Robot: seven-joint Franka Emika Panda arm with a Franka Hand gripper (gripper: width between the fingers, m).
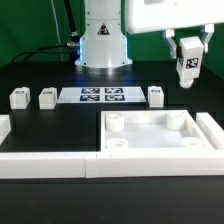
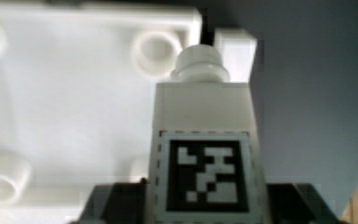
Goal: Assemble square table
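Exterior view first, and we sweep from its left: one loose leg peg (image 1: 18,97) lies on its side on the black bench (image 1: 60,125), a second peg (image 1: 46,97) is just beside it, then the marker board (image 1: 103,96) lies flat, then a third peg (image 1: 155,95) lies on its side past its end. Nearer the camera, the square panel (image 1: 150,132) lies flat on the bench, rim up, corner sockets open. Up at the exterior view's right we have the claw (image 1: 187,50), well above the bench, pinching the fourth leg (image 1: 188,62) between its fingers, tag facing us, long axis upright. So here's what counts: the panel lies below the claw and a little toward the exterior view's left, and the rear right socket (image 1: 178,119) looks to us the nearest. The wrist view backs it up: the fourth leg (image 2: 202,130) points its narrow tip down at the square panel (image 2: 60,100), and that tip shows just beside a round socket (image 2: 155,48), not over it. We reckon the next move calls for a small sideways shift, then a straight drop along the leg's axis.
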